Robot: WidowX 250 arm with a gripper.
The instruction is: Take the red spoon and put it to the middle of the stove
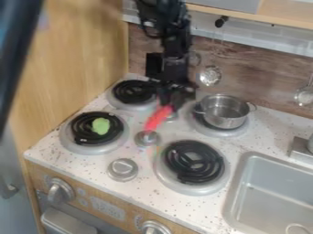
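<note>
Gripper (172,101) is held low over the middle of the stove (142,160); prob. closed on the upper end of the red spoon (158,118), judging by the tilt, though the pinch itself is half hidden. The spoon is slanted down toward near left, btwn the burners, w/ its low end just by the small round knob (147,138). Whether the stove top is touched by it can't be told.

Main risk: spoon let go too high or at a slant, so it's rolled or bounced off the knob onto a coil. If the arm is swung right first, the pot (226,119) on the far-right burner (214,131) could be clipped, as it's set close by. A weak hold at the very end could also let the spoon be twisted if the knob is pressed. A short, straight lowering w/ a soft release is called for; the job is judged nearly done.

Count: 1 red spoon, 1 pot, 1 green piece (101,126) on the near-left burner (79,130), 4 burners incl. the far-left burner (133,92) & near-right burner (183,151), 1 sink (260,183), 2 front knobs (60,191).
</note>
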